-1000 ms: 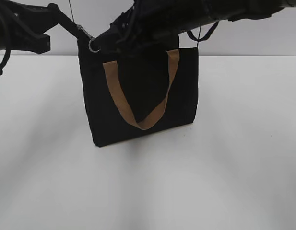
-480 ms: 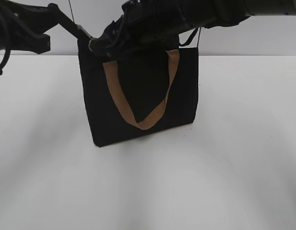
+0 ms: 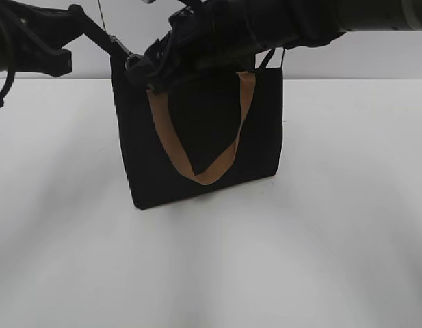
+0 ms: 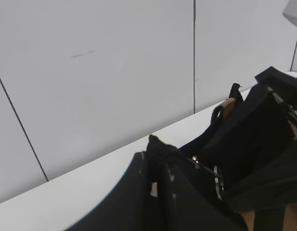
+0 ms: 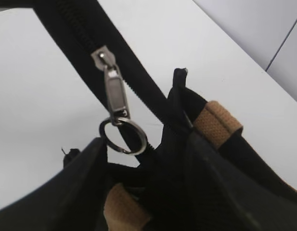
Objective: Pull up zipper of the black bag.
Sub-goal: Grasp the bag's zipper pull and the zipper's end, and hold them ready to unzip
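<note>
Right wrist view shows the zipper [image 5: 111,86] pull dangling free near the black bag [image 3: 197,137] corner (left gripper [image 3: 115,44] pinches that corner's fabric), right gripper [image 5: 138,192] spread, not yet closed.

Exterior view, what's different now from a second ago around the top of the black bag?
The right gripper has pushed further left over the bag's top corner, so the silvery ring on the zipper, clear a second ago, is now mostly hidden there. The left gripper, black bag and tan handle stayed put.
</note>
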You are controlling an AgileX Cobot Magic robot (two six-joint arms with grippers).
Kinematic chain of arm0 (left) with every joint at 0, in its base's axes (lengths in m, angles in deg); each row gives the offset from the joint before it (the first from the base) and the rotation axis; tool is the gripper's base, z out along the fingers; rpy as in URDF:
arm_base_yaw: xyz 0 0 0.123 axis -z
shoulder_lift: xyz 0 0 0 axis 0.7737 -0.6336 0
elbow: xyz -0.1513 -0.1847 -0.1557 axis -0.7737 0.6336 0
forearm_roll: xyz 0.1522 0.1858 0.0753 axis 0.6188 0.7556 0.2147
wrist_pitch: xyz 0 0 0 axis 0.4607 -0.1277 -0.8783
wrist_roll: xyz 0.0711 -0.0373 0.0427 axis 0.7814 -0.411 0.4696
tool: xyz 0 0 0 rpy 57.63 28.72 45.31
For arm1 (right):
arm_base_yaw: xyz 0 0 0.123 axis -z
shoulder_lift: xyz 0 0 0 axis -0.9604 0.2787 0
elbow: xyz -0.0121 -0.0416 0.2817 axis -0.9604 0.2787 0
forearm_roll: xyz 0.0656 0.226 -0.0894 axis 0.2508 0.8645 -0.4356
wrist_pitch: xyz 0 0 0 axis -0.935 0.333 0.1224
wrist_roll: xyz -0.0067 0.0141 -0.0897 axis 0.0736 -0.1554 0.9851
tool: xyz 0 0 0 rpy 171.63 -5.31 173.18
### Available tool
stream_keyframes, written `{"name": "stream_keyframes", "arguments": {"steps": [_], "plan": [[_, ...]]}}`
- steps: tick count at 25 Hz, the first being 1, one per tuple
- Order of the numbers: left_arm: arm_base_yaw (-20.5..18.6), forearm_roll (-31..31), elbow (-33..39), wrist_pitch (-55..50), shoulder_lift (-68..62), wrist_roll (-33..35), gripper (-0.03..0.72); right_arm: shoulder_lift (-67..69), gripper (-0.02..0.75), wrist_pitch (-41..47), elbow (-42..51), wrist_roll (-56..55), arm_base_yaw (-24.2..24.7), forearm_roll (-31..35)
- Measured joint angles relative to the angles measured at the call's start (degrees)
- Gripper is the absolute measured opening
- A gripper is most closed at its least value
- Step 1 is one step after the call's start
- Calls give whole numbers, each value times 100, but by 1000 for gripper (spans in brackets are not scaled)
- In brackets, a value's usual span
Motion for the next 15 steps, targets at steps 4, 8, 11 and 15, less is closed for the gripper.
{"name": "stream_keyframes", "arguments": {"steps": [4,8,11,15], "plan": [[0,0,0,2,0,0,20,15,396,-93,0,102,-181,0],[0,0,0,7,0,0,20,27,396,-220,0,121,-262,0],[0,2,0,7,0,0,20,38,373,-265,0,121,-262,0],[0,12,0,7,0,0,20,40,291,-267,0,121,-262,0]]}}
